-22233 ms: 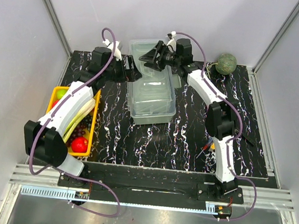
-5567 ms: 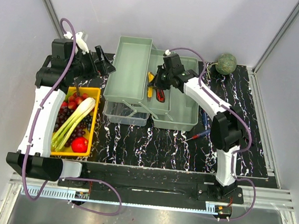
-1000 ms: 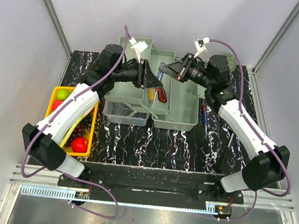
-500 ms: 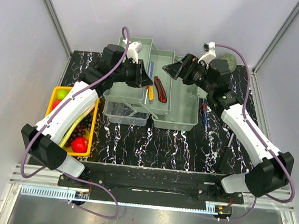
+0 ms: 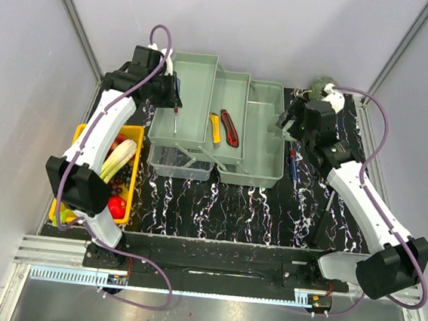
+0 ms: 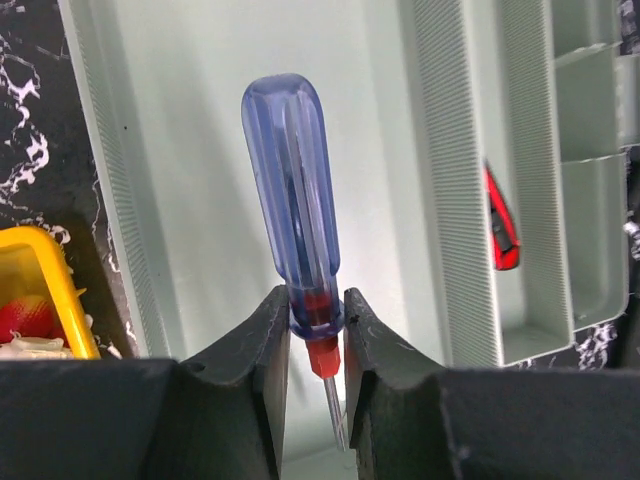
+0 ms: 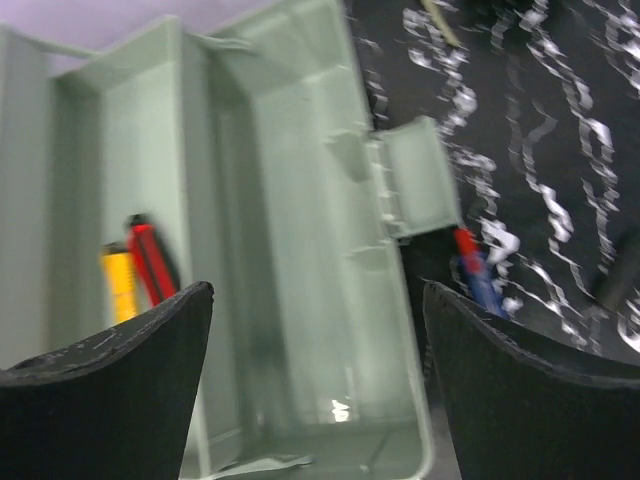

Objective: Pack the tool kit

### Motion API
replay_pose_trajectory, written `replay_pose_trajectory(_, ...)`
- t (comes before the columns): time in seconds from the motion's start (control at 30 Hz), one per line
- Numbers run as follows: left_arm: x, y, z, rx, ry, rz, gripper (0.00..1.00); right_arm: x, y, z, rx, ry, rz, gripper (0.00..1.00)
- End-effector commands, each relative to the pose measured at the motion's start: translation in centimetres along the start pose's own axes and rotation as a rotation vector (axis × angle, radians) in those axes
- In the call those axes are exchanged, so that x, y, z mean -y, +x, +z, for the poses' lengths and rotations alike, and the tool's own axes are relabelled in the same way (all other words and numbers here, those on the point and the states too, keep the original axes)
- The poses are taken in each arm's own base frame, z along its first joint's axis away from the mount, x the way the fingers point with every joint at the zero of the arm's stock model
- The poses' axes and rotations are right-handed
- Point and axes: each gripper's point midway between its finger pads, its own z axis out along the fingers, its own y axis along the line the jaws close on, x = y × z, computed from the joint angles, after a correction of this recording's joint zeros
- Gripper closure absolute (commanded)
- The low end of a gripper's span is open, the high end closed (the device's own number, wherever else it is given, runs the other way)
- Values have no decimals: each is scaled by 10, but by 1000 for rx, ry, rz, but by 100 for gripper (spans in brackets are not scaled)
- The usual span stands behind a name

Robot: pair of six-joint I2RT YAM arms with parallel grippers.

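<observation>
The tool kit's pale green toolbox [image 5: 262, 154] lies open with its fold-out trays spread to the left. My left gripper [image 5: 173, 100] hangs over the left tray [image 5: 195, 79], shut on a blue-handled screwdriver [image 6: 289, 205] near the red collar; its thin shaft [image 5: 175, 120] sticks out over the tray. A yellow tool [image 5: 215, 127] and a red tool [image 5: 231, 128] lie in the middle tray [image 5: 232, 86]. My right gripper [image 5: 284, 124] is open and holds nothing, at the box's right rim. A second blue screwdriver [image 5: 293, 165] lies on the table right of the box.
The yellow tray of produce [image 5: 136, 132] sits left of the toolbox, under the left arm. The translucent lid [image 5: 174, 164] lies in front of the trays. A green melon [image 5: 323, 85] is at the back right. A dark long tool [image 5: 321, 216] lies under the right arm.
Over the middle tray the right gripper opened and let go of the blue screwdriver as the left closed on it. The left carried it left over the left tray; the right drew back right.
</observation>
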Motion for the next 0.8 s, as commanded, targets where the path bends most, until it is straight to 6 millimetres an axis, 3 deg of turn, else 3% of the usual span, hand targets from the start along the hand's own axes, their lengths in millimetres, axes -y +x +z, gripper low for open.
replay_pose_trajectory(0.0,-9,-8,2,-17,-66,87,96,59,13,5,-27,191,56,10)
replay_pose_trajectory(0.13,-29,-7,11,-27,-168,87,93,84,35,14,-99,244,130,11)
replay_pose_trajectory(0.27,-36,-4,13,-30,-220,100,80,99,54,22,-162,271,174,12)
replay_pose_trajectory(0.43,-33,-4,15,-30,-235,109,62,110,74,31,-222,301,198,12)
replay_pose_trajectory(0.77,-19,-16,0,5,-208,120,56,138,118,48,-370,380,255,20)
